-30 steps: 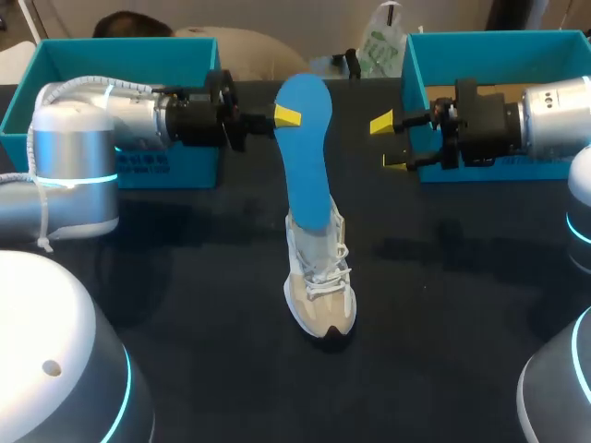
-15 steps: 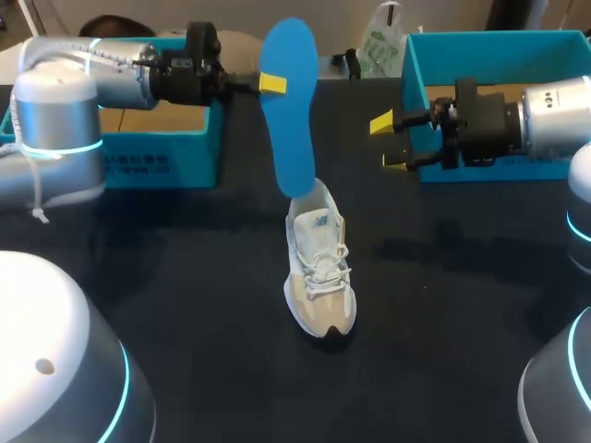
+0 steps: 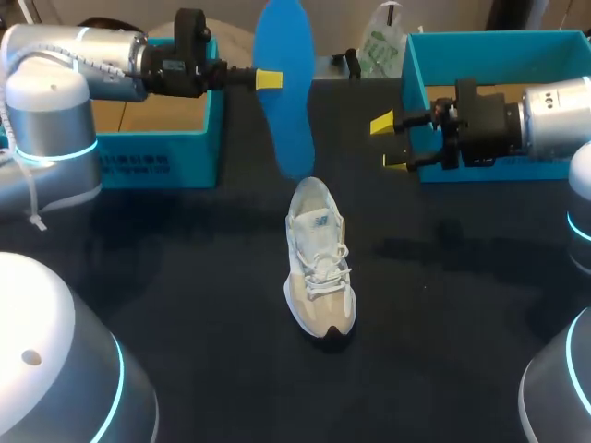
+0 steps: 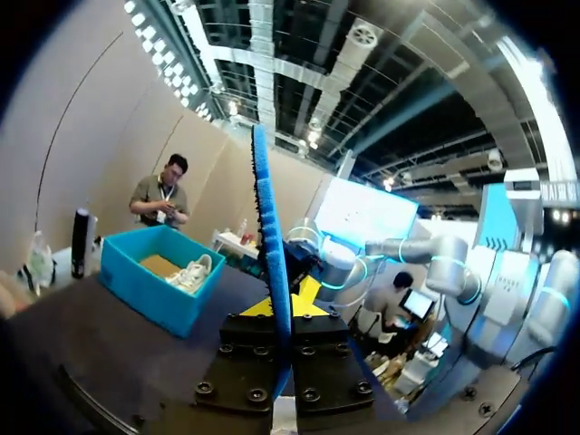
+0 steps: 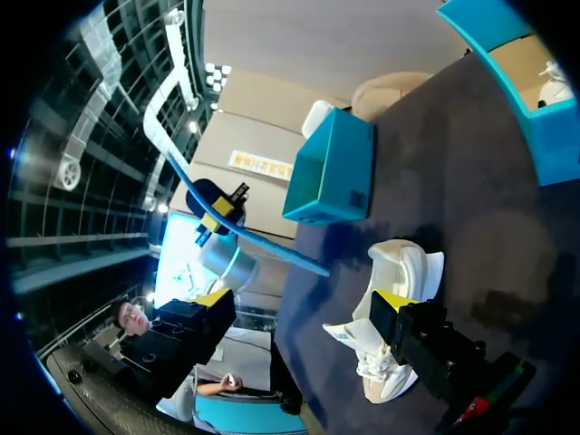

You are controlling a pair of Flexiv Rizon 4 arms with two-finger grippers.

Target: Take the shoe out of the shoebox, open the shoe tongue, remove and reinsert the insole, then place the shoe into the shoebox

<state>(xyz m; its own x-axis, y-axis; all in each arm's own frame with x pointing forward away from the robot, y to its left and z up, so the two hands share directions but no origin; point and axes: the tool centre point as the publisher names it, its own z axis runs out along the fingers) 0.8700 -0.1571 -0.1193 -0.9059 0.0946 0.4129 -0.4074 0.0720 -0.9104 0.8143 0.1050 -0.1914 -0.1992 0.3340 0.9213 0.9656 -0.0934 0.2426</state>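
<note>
A white and beige shoe (image 3: 319, 263) stands upright mid-table, toe toward the near edge. My left gripper (image 3: 268, 78) is shut on a blue insole (image 3: 282, 88) that hangs in the air beyond the shoe's heel, clear of it. In the left wrist view the insole (image 4: 272, 254) stands edge-on between the yellow tips of the left gripper (image 4: 279, 308). My right gripper (image 3: 389, 143) is open in front of the right box, holding nothing. In the right wrist view the shoe (image 5: 399, 272) lies ahead of the right gripper (image 5: 304, 308), with the curved insole (image 5: 245, 240) beyond it.
A teal shoebox (image 3: 157, 157) stands at the back left, behind my left arm. A second teal shoebox (image 3: 480, 46) stands at the back right; the left wrist view shows a white shoe (image 4: 193, 272) inside it. A plastic bag (image 3: 381, 46) lies at the far edge.
My left gripper has lifted the insole up and toward the far left, drawing its lower end out of the shoe. The right arm and the shoe have stayed put.
</note>
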